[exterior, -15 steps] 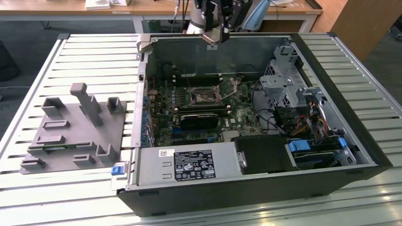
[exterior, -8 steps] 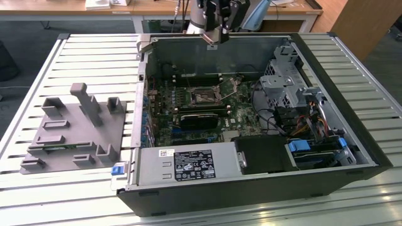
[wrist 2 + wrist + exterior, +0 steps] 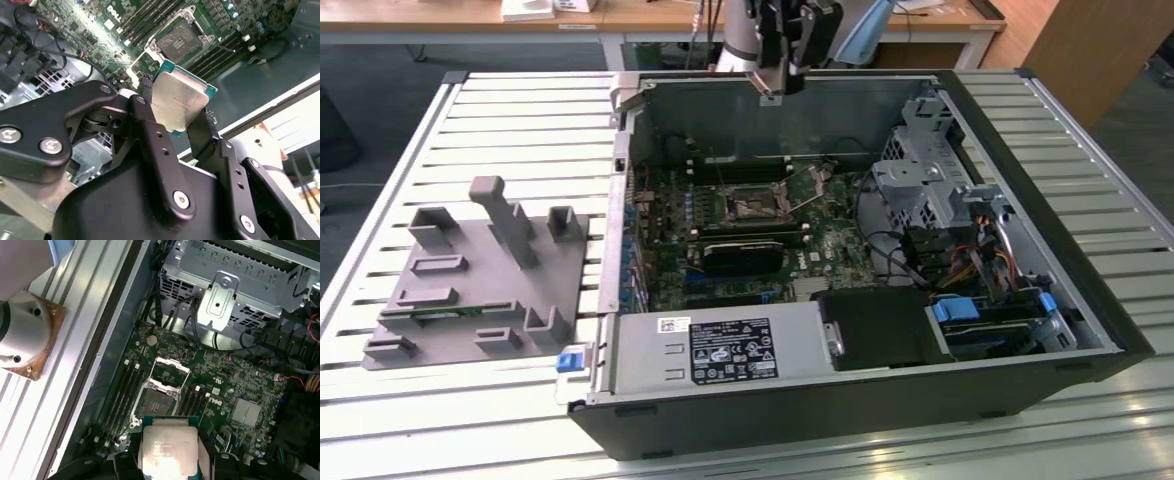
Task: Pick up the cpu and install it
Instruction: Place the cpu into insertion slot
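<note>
The cpu (image 3: 180,102) is a flat square chip with a silver metal top and a green edge, and my gripper (image 3: 178,99) is shut on it by two opposite sides. In the first wrist view the cpu (image 3: 169,447) hangs above the motherboard, just short of the open socket (image 3: 156,392), whose metal load plate (image 3: 170,367) is flipped up. In the exterior view my gripper (image 3: 778,88) hovers high over the rear wall of the open computer case (image 3: 1067,250), well above the socket (image 3: 754,207).
A grey plastic tray (image 3: 467,290) with upright pegs lies on the slatted table at the exterior view's left. Inside the case, a metal drive cage (image 3: 921,180), cables (image 3: 907,260) and a power supply (image 3: 720,350) surround the motherboard. Memory slots (image 3: 120,395) flank the socket.
</note>
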Available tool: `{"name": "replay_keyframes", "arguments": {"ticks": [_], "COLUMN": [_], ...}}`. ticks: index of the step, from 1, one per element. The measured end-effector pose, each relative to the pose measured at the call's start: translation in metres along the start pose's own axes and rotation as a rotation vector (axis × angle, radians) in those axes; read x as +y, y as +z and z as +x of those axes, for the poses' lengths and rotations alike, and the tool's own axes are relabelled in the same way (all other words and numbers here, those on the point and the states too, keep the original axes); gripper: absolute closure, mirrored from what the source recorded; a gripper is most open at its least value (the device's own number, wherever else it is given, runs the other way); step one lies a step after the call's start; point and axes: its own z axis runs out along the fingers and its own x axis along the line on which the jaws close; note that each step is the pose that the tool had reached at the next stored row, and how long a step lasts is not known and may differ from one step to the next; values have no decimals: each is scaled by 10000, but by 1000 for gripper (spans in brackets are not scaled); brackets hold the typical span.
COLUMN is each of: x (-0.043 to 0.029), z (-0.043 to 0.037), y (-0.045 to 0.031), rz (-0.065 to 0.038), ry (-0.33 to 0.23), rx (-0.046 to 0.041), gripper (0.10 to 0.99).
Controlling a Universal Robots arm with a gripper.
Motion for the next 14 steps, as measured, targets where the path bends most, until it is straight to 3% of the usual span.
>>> {"name": "replay_keyframes", "arguments": {"ticks": [7,14], "x": [-17,-22], "z": [9,29], "y": [34,119], "rz": [-6,-9], "ry": [919,1823], "rx": [-56,-114], "gripper": [557,557]}}
